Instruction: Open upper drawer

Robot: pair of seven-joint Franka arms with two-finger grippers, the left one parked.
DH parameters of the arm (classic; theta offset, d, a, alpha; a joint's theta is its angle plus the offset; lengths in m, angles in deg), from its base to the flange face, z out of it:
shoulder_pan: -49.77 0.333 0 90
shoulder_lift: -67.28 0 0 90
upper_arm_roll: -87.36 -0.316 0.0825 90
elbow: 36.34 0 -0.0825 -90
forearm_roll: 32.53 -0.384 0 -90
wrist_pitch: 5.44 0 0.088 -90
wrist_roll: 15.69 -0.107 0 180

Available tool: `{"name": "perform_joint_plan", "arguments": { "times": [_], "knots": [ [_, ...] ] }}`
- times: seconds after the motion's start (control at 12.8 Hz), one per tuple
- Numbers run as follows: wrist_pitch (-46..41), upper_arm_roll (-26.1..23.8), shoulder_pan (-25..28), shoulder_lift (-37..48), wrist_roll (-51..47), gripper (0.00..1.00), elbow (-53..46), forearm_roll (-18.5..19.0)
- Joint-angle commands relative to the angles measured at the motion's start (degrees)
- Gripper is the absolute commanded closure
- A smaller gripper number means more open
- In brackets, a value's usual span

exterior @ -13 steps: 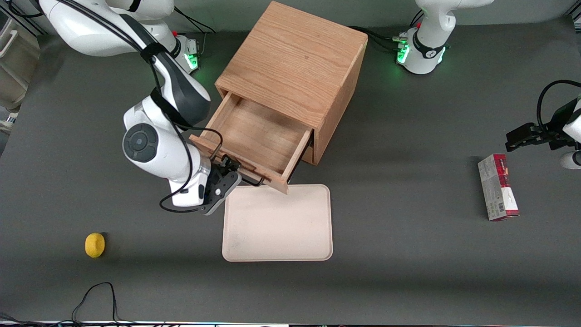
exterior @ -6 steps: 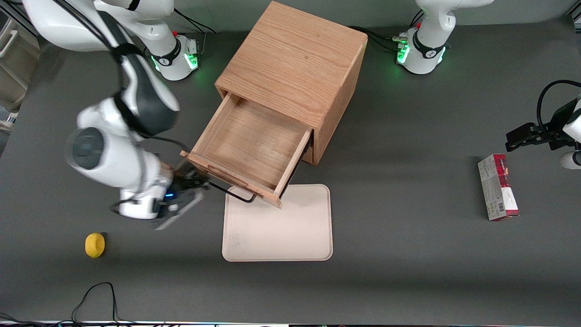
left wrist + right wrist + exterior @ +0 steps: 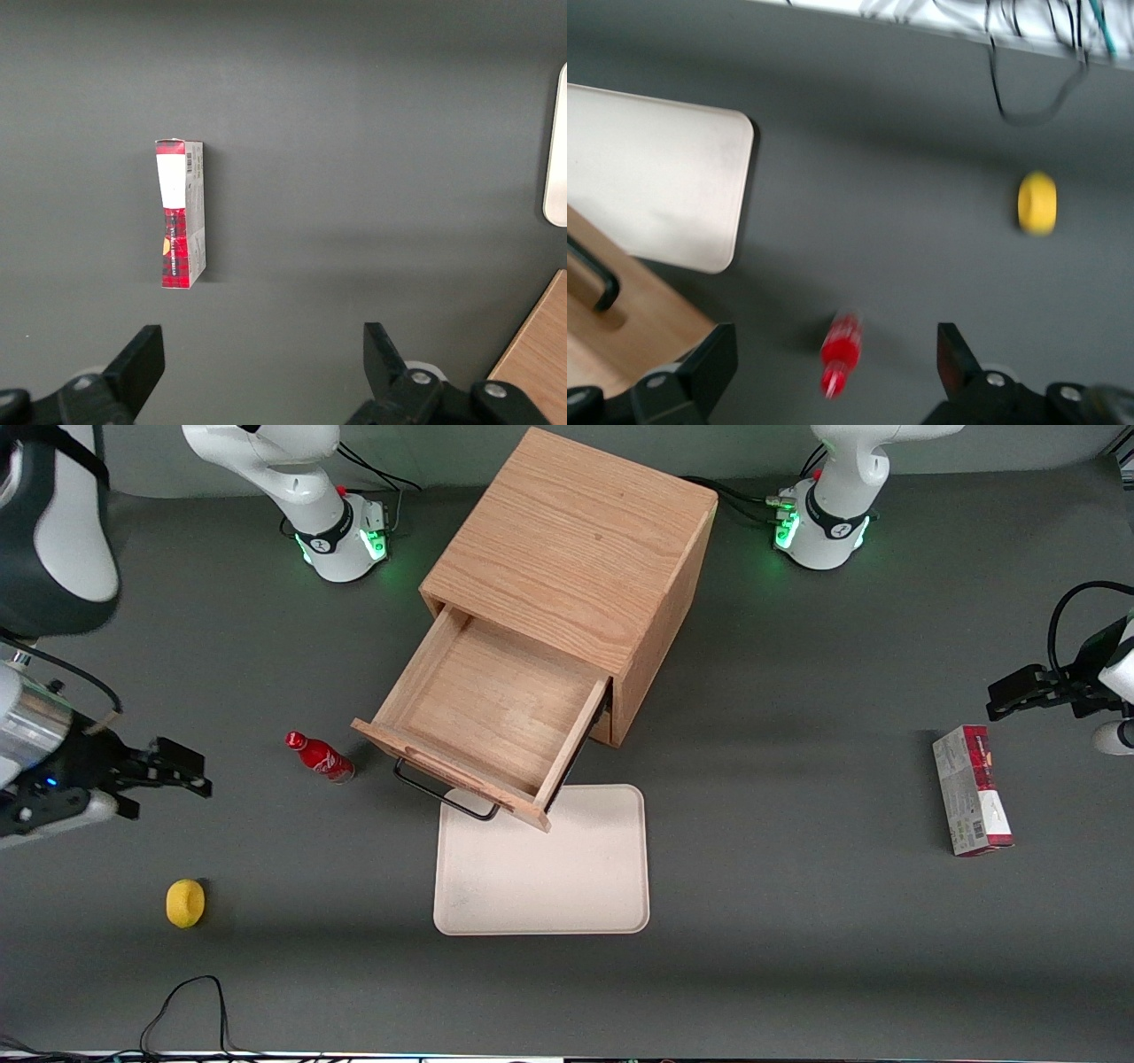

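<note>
Front view: the working arm hangs over the working arm's end of the grey surface [image 3: 797,824], its claw [image 3: 182,769] raised above the surface with both fingers spread apart and nothing held between them. The upper drawer [image 3: 483,713] stands pulled well out of the wooden cabinet [image 3: 576,558] near the middle of the surface, its black handle [image 3: 443,795] overhanging the pale tray [image 3: 540,859]; the drawer lies well apart from the claw, with a small red bottle [image 3: 319,755] lying between them and a yellow object [image 3: 185,903] nearer the front camera. Right wrist view: the spread claw [image 3: 833,363] frames the red bottle [image 3: 840,351], with the drawer's front corner [image 3: 629,323], tray [image 3: 651,190] and yellow object [image 3: 1036,202] all in sight. Left wrist view: a red carton [image 3: 181,213] lies on the surface.
</note>
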Motion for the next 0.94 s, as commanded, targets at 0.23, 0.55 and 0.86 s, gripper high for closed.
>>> {"name": "perform_joint_plan", "arguments": {
  "times": [0.23, 0.55, 0.86],
  "knots": [
    [-3.09, 2.29, 1.46, 11.00, -11.90, 0.00, 12.75, 3.33],
    [-1.75, 2.46, 1.20, 14.98, -11.98, 0.00, 17.62, 4.56],
    [-1.93, 2.46, 1.02, 14.45, -11.98, 0.00, 17.18, 5.79]
  ]
}}
